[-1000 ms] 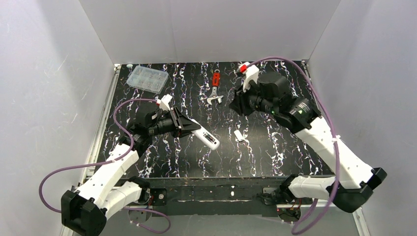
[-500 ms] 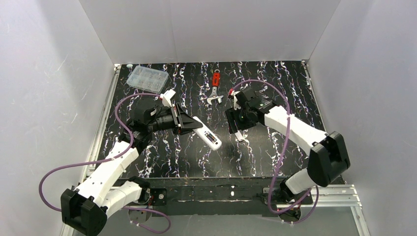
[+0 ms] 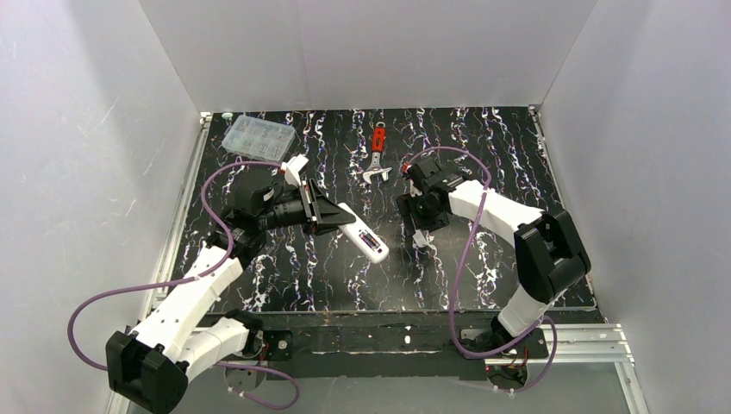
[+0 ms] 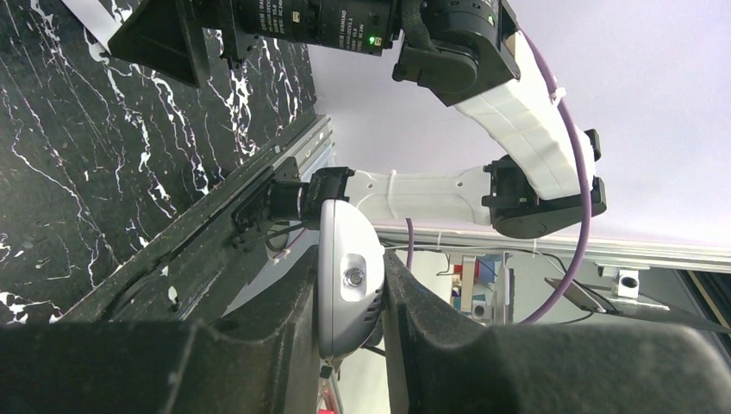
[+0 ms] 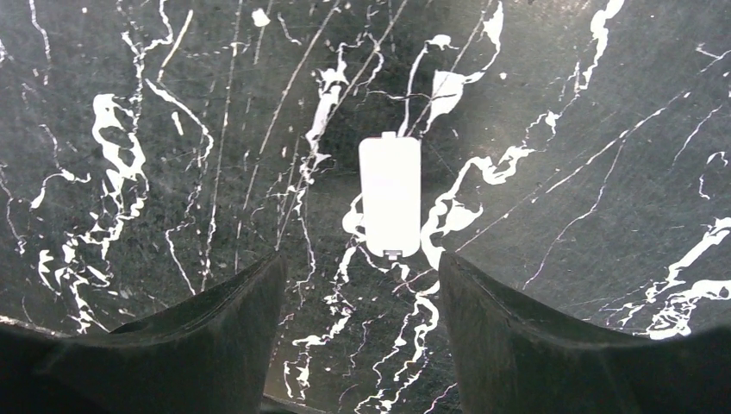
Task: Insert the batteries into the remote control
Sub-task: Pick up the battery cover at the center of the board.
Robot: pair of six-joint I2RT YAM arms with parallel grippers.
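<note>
White remote control [image 3: 363, 235] off tabletop [image 3: 483, 172], clamped at one end in our left tool [image 3: 334, 221]. Dark patch on upper face; batteries too small to tell. Our right tool [image 5: 360, 263] open above flat white cover [image 5: 390, 197]. Risk, we judge: thin cover slides or scrapes when pinched; cantilevered remote twists under push. Pose: left arm reaches right, wrist level; right arm folded, wrist pointing down.

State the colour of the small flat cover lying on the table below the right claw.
The cover is plain white; the right wrist view shows it best.
</note>
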